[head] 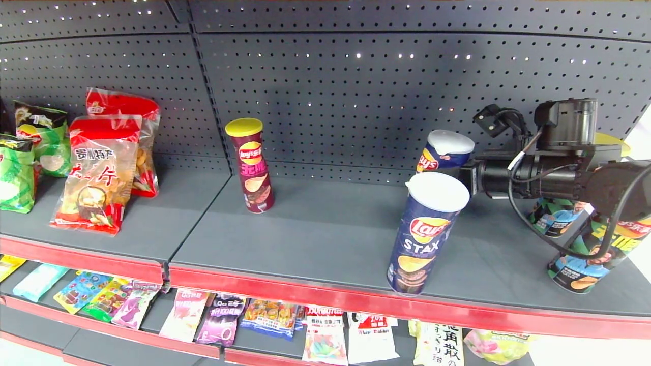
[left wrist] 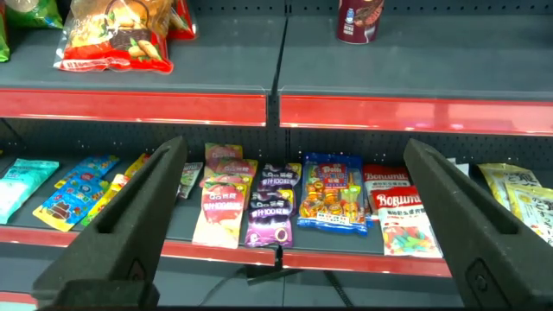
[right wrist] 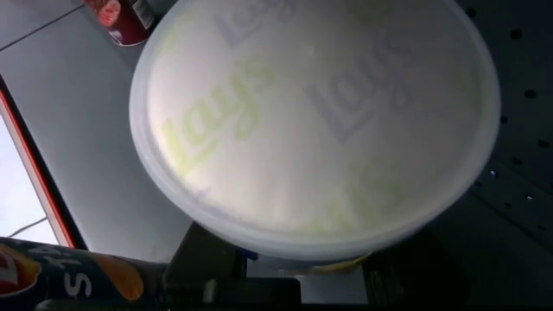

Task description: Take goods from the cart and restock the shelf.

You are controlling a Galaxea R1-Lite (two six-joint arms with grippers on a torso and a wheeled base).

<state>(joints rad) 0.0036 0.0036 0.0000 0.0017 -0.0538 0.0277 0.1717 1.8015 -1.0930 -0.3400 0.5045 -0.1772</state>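
Grey metal shelf deck [head: 325,234] with a red front lip [head: 285,290], backed by a dark perforated panel [head: 356,91].

Right gripper [head: 467,175]: reaches in level from the right end of the deck, near the back panel. It is clenched on a dark-blue cardboard chip can with a white plastic lid, the rear blue can [head: 441,155], gripping the body below the lid. Can is tilted, top leaning toward the right end. In the right wrist view its lid [right wrist: 315,121] sits very close to the camera. Whether the base touches the deck cannot be told, since another can hides it.

Second dark-blue chip can with a white lid, the front blue can [head: 422,239]: upright at the front lip, right of the deck's middle, just in front of the held one and free of the gripper.

Maroon chip can with a yellow lid [head: 252,168]: upright, alone, toward the back of the deck near its left end, well apart from both blue cans.

Teal-and-black chip cans [head: 580,264]: clustered at the right end of the deck, partly behind the right arm.

Left gripper [left wrist: 294,147]: released, black fingers [left wrist: 130,216] spread wide with nothing between them. It faces the lower shelf, below the red lip.

Adjoining deck to the left: red-and-clear plastic snack bags [head: 96,175] stand leaning, and green snack bags [head: 18,173] sit at its far left end.

Lower shelf: a row of flat, many-coloured candy packets [left wrist: 268,203] laid side by side along the front.
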